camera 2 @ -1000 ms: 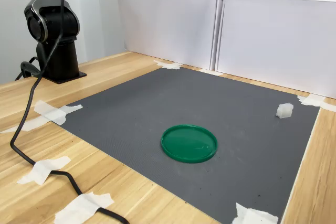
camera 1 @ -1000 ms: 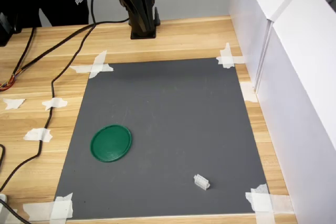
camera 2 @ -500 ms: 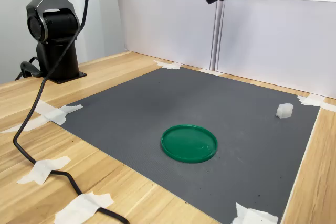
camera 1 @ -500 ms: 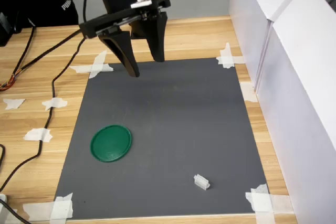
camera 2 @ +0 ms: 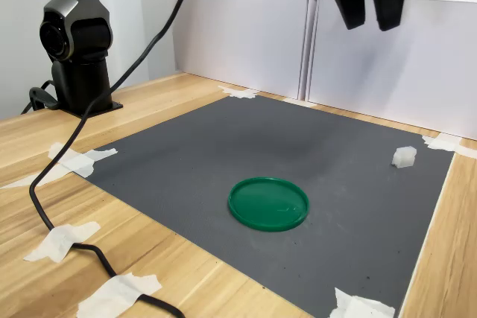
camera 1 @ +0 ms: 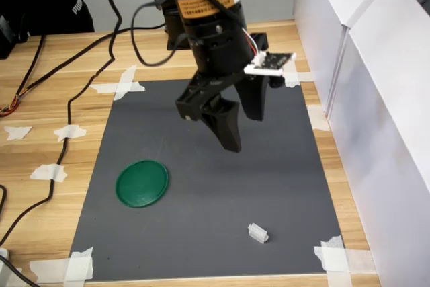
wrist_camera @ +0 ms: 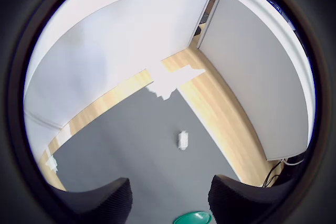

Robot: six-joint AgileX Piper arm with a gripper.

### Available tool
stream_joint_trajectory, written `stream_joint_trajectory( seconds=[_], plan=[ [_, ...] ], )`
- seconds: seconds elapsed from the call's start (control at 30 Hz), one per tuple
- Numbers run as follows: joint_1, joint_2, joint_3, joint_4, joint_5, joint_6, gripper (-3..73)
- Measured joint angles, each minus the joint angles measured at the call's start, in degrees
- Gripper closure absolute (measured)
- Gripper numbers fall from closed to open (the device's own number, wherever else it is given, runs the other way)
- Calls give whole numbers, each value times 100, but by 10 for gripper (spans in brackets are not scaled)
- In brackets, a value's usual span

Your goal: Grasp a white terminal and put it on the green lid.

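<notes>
In the first exterior view the gripper (camera 1: 245, 129) hangs above the grey mat (camera 1: 282, 166), its fingers (camera 1: 228, 129) spread apart and empty. The green lid (camera 1: 142, 183) lies near the mat's left edge, well apart from the white terminal (camera 1: 258, 233) toward the lower right corner.

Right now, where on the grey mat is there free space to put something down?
Nearly all of the grey mat is bare. Only the green lid and the white terminal lie on it, far apart. The stretch between them is free. The open gripper hangs above the middle.
</notes>
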Motion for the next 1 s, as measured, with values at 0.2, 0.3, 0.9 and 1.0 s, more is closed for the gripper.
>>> stream_joint_trajectory(
  seconds=[0.2, 0.3, 0.9, 1.0],
  plan=[
    [0, 508, -566, 1, -6, 86, 74],
    [0, 716, -581, 1, -12, 86, 74],
    [0, 1368, -585, -294, -497, 596, 74],
    [0, 1368, -587, -299, -468, 657, 74]
  ],
)
